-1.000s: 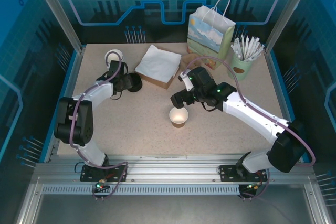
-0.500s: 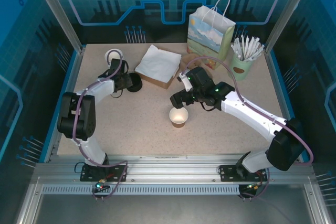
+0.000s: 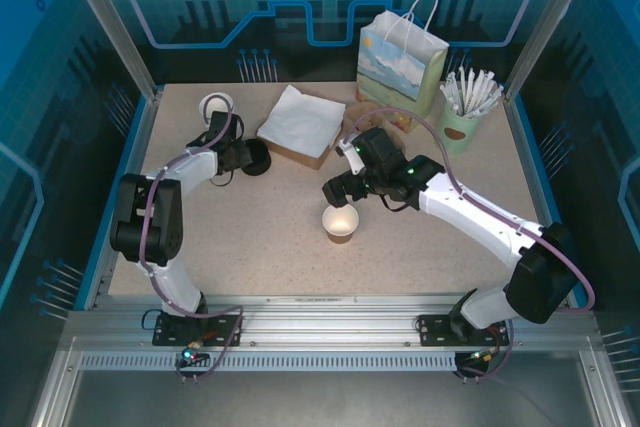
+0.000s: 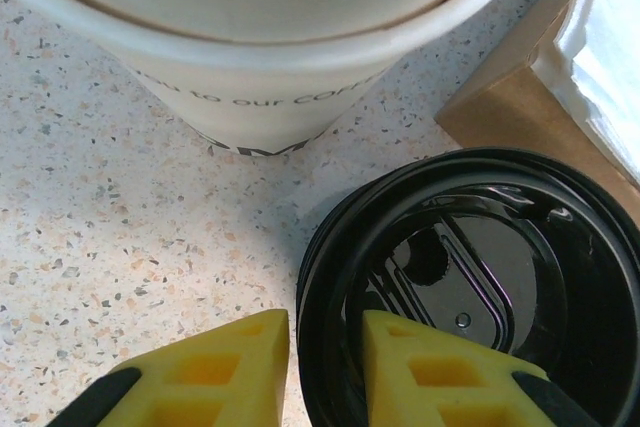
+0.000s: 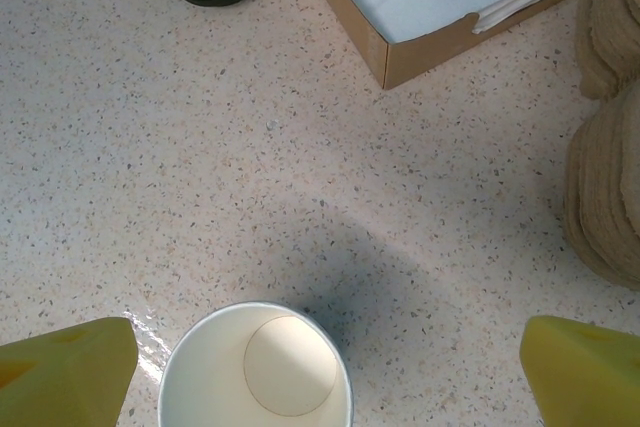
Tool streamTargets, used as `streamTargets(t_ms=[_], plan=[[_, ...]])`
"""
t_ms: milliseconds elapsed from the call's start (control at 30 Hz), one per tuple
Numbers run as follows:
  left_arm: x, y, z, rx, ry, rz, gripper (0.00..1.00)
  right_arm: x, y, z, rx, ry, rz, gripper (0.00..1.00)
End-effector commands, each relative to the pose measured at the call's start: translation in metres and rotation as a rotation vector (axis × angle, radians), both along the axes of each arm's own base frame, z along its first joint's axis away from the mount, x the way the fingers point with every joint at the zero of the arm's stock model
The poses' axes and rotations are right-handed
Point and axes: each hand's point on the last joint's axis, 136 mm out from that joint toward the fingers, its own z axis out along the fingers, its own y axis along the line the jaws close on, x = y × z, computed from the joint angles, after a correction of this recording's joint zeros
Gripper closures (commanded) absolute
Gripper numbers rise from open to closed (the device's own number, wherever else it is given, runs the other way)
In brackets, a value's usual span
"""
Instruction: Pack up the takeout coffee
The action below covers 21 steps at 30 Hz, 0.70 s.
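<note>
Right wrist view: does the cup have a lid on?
No, the cup is open on top, and its pale bare bottom shows inside.

Bare desk (image 3: 250, 247) across the near left, passable from either side. Open kraft cup (image 3: 341, 220) standing alone at centre. Far edge crowded: white cup stack (image 3: 216, 105) and black lids (image 3: 255, 157) far left, napkin box (image 3: 300, 125) far centre, gift bag (image 3: 401, 59) and stirrer holder (image 3: 463, 112) far right. Narrow gap between lids and box.
</note>
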Motion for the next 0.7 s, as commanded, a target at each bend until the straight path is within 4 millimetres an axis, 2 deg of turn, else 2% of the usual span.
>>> streamTargets(t_ms=[0,433,667], plan=[[0.004,0.002,0.003,-0.007,0.006,-0.003,0.75,-0.002,0.008,0.007,0.010,-0.004,0.014,0.00],[0.004,0.002,0.002,-0.014,0.012,-0.007,0.81,-0.003,0.009,0.007,0.007,0.000,0.016,0.00],[0.004,0.000,0.013,-0.026,-0.012,-0.013,0.84,-0.003,0.009,0.009,0.006,-0.005,0.017,0.00]])
